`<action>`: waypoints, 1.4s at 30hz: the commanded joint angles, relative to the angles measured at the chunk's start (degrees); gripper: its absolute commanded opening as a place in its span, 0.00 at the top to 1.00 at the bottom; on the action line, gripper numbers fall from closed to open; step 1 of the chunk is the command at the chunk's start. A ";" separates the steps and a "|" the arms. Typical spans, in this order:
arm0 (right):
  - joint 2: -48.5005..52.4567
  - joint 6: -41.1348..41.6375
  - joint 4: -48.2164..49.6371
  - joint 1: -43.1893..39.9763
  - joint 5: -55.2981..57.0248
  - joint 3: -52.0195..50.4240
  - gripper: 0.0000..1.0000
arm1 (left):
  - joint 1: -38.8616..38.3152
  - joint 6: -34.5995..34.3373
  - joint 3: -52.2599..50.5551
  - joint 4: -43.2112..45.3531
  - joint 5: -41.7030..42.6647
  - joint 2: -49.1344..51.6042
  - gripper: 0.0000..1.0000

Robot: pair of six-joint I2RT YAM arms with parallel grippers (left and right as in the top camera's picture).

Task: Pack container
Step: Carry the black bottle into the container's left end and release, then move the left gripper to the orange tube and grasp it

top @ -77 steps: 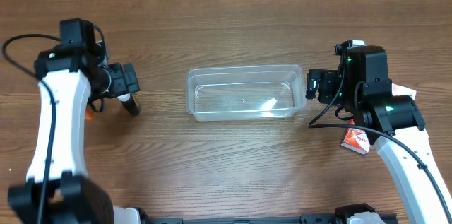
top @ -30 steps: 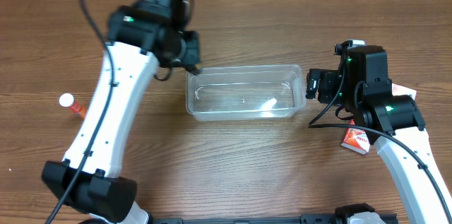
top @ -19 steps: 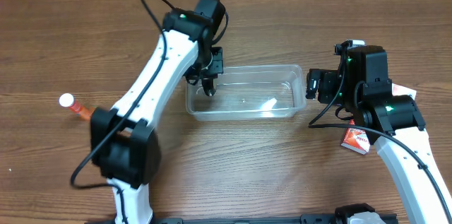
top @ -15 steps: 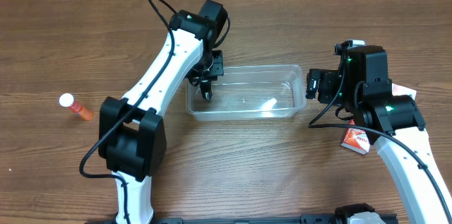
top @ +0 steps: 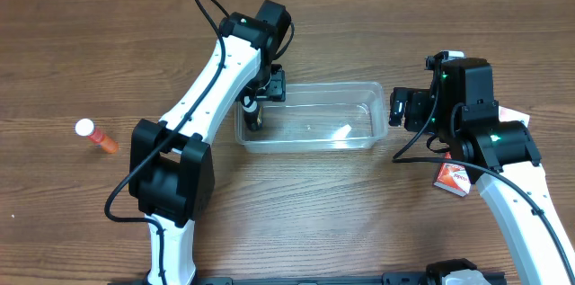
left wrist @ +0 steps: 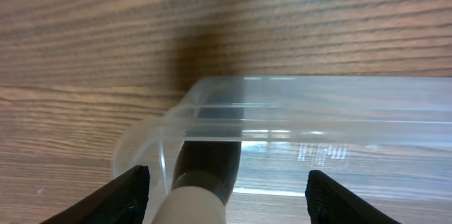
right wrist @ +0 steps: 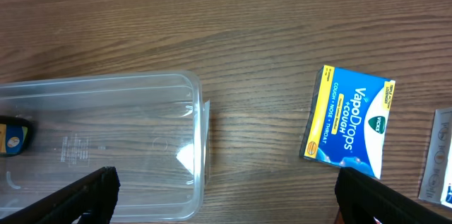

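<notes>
The clear plastic container [top: 310,146] lies at the table's middle; it also shows in the left wrist view [left wrist: 318,104] and the right wrist view [right wrist: 106,79]. My left gripper [top: 257,105] hangs over the container's left end, jaws open wide [left wrist: 227,176]. A dark bottle with a white cap [left wrist: 201,174] sits between the jaws without touching them, inside the left end [top: 254,120] [right wrist: 10,136]. My right gripper [top: 400,108] is open and empty [right wrist: 244,196], just right of the container.
A blue VapoDrops box [right wrist: 349,121] lies right of the container, with a pale packet [right wrist: 441,157] beyond it. A red and white box [top: 452,177] lies under the right arm. An orange tube with a white cap [top: 94,135] lies at the far left.
My left arm swung from the table's left side to the container's left end with the dark bottle, and its jaws have opened. The right arm has not moved.
</notes>
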 commanded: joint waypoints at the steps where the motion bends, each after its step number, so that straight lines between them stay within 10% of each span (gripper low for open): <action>1: -1.01 0.07 0.22 -0.15 0.52 1.97 0.00 | -0.22 1.36 6.27 -2.32 -1.09 -0.44 0.27; 6: -1.01 0.07 0.22 -0.15 0.52 1.97 0.00 | -0.04 0.90 16.90 -8.09 -4.61 -1.53 0.16; 7: -1.01 0.04 0.20 -0.15 0.52 1.97 0.00 | 0.37 -0.55 20.28 -10.27 -6.91 -2.64 0.00; 17: -1.01 -0.61 0.07 -0.15 4.02 1.97 0.00 | 16.39 -3.13 24.26 -23.26 -8.90 -22.34 0.00; 28: -1.01 -0.61 0.04 -0.15 4.02 1.97 0.00 | 35.41 3.61 -3.65 -17.07 -7.78 -45.33 0.00; 42: -1.01 -0.57 0.00 -0.15 3.34 1.97 0.00 | 54.53 10.16 -20.52 2.82 6.58 -22.32 0.00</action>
